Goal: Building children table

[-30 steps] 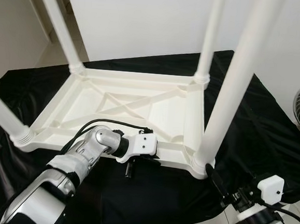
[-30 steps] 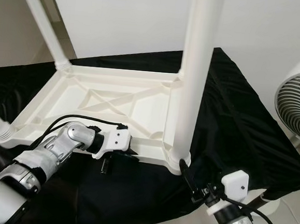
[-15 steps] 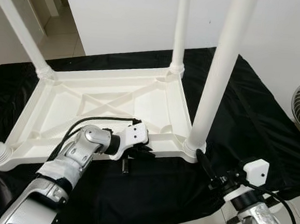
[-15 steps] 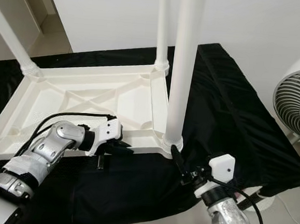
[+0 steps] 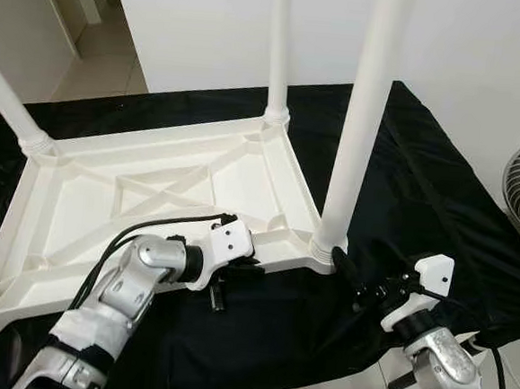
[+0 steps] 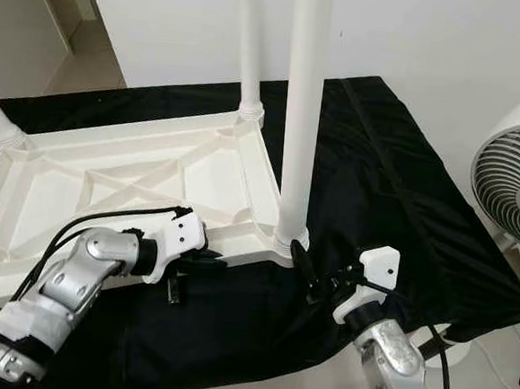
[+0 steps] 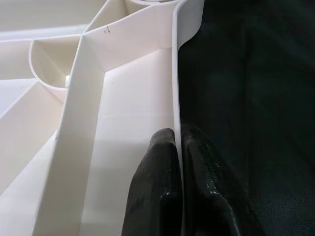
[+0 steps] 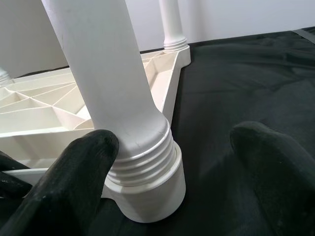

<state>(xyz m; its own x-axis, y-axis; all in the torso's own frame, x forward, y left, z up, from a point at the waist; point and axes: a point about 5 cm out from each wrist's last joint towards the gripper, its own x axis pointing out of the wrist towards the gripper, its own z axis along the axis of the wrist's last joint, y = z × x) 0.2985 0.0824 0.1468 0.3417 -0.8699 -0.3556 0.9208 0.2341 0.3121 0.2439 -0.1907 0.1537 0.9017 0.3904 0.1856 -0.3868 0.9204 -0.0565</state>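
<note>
The white plastic table point(image 5: 152, 186) lies upside down on a black cloth, its legs pointing up. My left gripper point(image 5: 254, 267) is shut on the table's near rim point(image 7: 173, 73); the left wrist view shows its two fingers point(image 7: 160, 162) pinching the thin edge. My right gripper point(image 8: 177, 147) is open at the foot of the near right leg point(image 5: 360, 121). One finger point(image 8: 78, 167) rests against the ribbed collar of that leg point(image 8: 108, 73), and the other finger point(image 8: 275, 157) stands well apart over the cloth.
The black cloth point(image 5: 424, 171) covers the whole work surface and hangs over its near edge. A white fan point(image 6: 513, 178) stands on the floor to the right. A white wall rises behind, and tiled floor shows at the far left.
The table has swung on the cloth, its far end moving left and the near right leg moving left and away. Both grippers moved with it. The left one stays clamped on the rim.
</note>
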